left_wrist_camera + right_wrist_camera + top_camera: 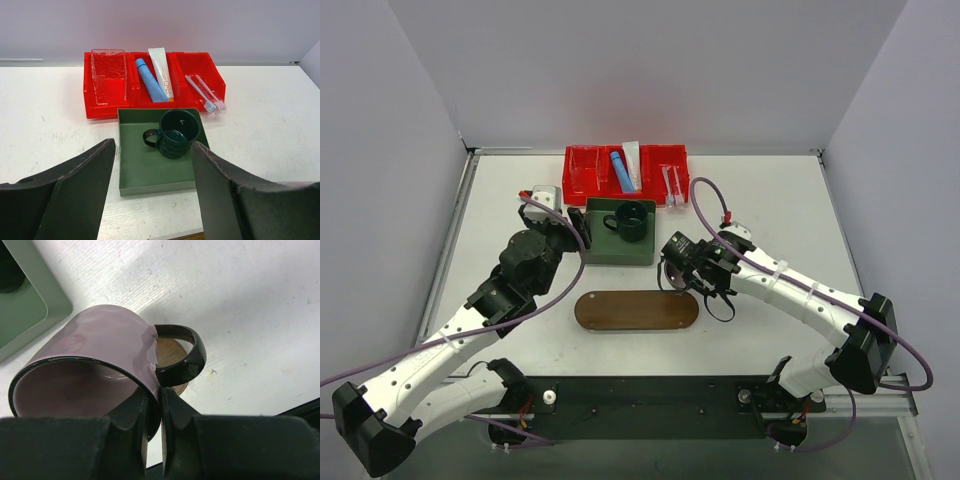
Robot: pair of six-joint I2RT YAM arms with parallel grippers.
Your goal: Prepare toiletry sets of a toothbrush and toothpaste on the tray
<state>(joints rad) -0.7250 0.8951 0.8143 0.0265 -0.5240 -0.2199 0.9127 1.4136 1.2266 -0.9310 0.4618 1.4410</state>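
Observation:
The blue tube (619, 171) and the white tube (632, 161) lie side by side in the middle compartment of the red divided bin (582, 170). Two toothbrushes, one white and light blue, the other white and pink, lie in its right compartment. All show in the left wrist view: blue tube (150, 81), white tube (162, 71), toothbrushes (204, 94). The brown oval tray (636, 310) lies bare near the front. My left gripper (570, 232) is open and empty, left of the green box (154, 150). My right gripper (678, 268) is shut on the rim of a lilac mug (95, 335), held tilted above the tray's right end (172, 352).
A green square box (620, 250) stands between the bin and the tray and holds a dark green mug (630, 220), upright, also in the left wrist view (176, 133). Grey walls close the table on three sides.

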